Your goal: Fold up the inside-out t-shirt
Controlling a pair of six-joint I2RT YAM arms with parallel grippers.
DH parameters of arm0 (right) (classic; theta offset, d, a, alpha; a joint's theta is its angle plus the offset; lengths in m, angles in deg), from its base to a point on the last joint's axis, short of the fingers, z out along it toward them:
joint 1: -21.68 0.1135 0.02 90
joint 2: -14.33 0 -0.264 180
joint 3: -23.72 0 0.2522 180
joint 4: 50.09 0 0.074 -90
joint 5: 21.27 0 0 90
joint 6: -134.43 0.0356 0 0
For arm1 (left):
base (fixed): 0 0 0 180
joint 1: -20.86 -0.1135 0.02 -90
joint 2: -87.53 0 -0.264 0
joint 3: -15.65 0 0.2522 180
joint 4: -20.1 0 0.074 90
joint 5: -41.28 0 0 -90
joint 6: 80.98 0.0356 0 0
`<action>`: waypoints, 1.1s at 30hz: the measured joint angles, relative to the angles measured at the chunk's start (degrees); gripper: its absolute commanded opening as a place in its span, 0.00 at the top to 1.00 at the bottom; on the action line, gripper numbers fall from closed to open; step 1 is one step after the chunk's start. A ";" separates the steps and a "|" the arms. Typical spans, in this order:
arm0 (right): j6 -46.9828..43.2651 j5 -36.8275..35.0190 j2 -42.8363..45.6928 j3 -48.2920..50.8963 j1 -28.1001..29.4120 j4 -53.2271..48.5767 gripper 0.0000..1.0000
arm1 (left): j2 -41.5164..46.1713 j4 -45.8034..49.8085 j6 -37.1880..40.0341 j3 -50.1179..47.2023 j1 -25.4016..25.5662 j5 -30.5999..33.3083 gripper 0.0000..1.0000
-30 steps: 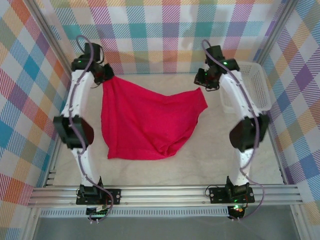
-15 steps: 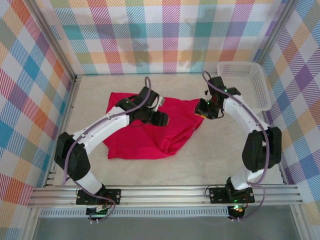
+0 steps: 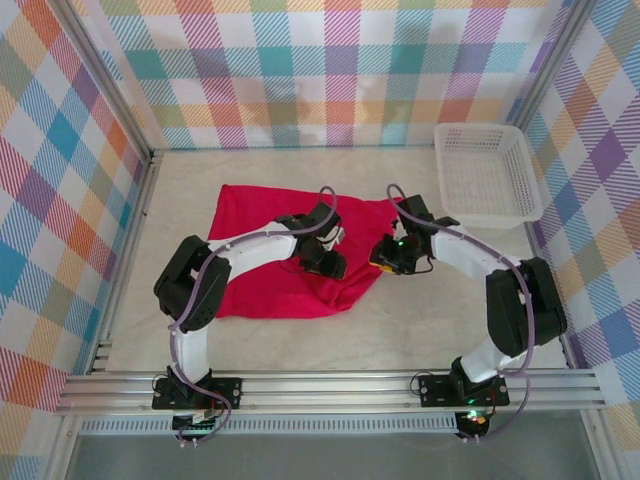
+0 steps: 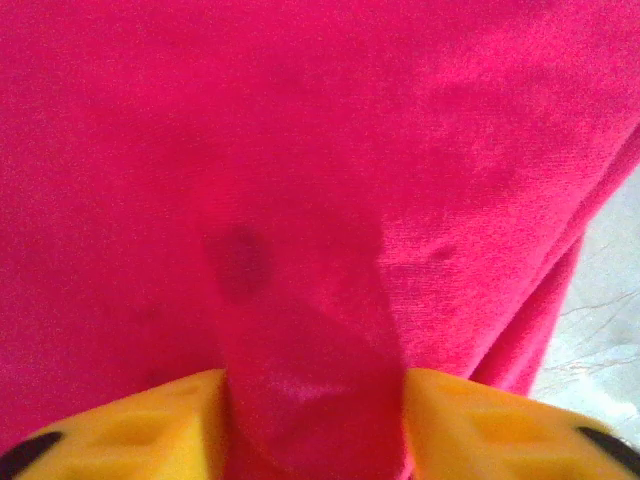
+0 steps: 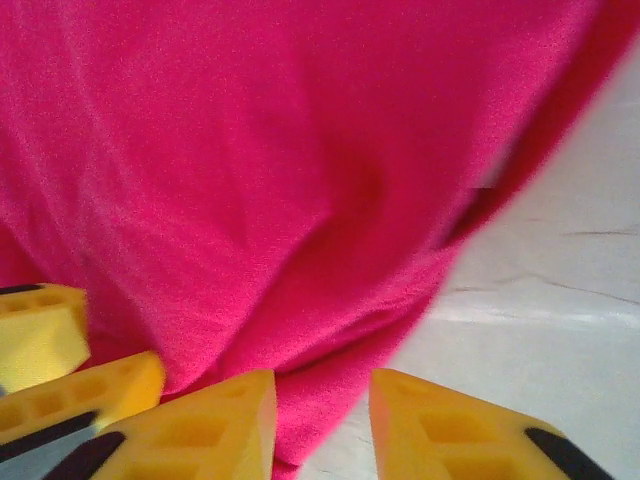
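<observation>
The inside-out t-shirt (image 3: 255,250) is bright red and lies rumpled on the pale table, its right part bunched into folds. My left gripper (image 3: 333,265) sits low on that bunched part. In the left wrist view the t-shirt (image 4: 300,150) lies between the still-open yellow fingers (image 4: 120,425) of the left gripper (image 4: 315,425). My right gripper (image 3: 383,262) is at the shirt's right edge, close beside the left one. In the right wrist view the t-shirt (image 5: 250,150) runs down into the narrow gap of the right gripper (image 5: 322,425), creases converging there.
A white mesh basket (image 3: 490,175) stands at the back right corner. Bare table (image 3: 430,320) lies to the right of the shirt and in front of it. Checked walls close in the left, back and right sides.
Both arms swung from the far corners, where they held the shirt spread, down and forward to its right middle. The shirt now lies lower, with its right side folded under.
</observation>
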 measured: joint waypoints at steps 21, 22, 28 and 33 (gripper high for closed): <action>-0.55 -2.10 1.05 -16.26 2.67 -6.03 1.00 | 13.11 2.91 -1.18 1.81 -7.85 3.21 1.00; -1.09 -2.32 2.93 -17.16 2.67 -6.80 1.00 | 13.62 2.14 -1.18 1.81 -8.46 2.34 1.00; -2.73 -4.07 4.15 -19.93 2.16 -9.53 1.00 | 12.24 0.46 -1.14 3.26 -9.09 -0.83 0.93; -3.45 -5.86 -5.81 -26.08 0.48 -10.38 1.00 | 6.99 1.49 -0.59 6.43 -9.64 2.34 0.86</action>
